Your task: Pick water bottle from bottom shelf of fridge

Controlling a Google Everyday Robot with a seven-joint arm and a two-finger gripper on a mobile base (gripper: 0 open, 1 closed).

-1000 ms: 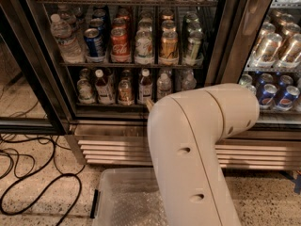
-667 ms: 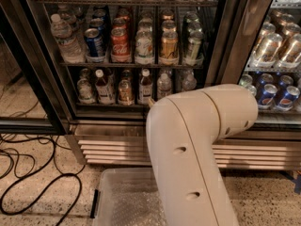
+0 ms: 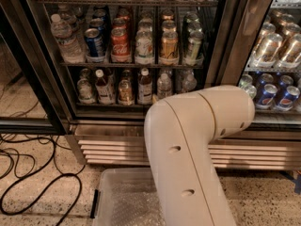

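The fridge (image 3: 44, 79) stands ahead, its black-framed door showing wire racks of drinks. On the bottom shelf (image 3: 108, 105), just above the louvered steel base, stand brown-liquid bottles at the left and middle. A small clear water bottle (image 3: 164, 85) stands right of them, and a second clear one (image 3: 188, 81) is behind my arm's edge. My cream arm's elbow (image 3: 197, 126) fills the lower middle of the view and hides the right end of the shelf. The gripper is hidden except for one fingertip past my arm's edge.
A larger clear bottle (image 3: 66, 39) and several cans sit on the rack above. A second cooler section at the right holds cans (image 3: 275, 93). Black cables (image 3: 37, 187) lie on the floor at the left. A clear plastic bin (image 3: 122, 197) sits on the floor before the base.
My arm's elbow has shifted very slightly to the left. Nothing in the fridge has moved.
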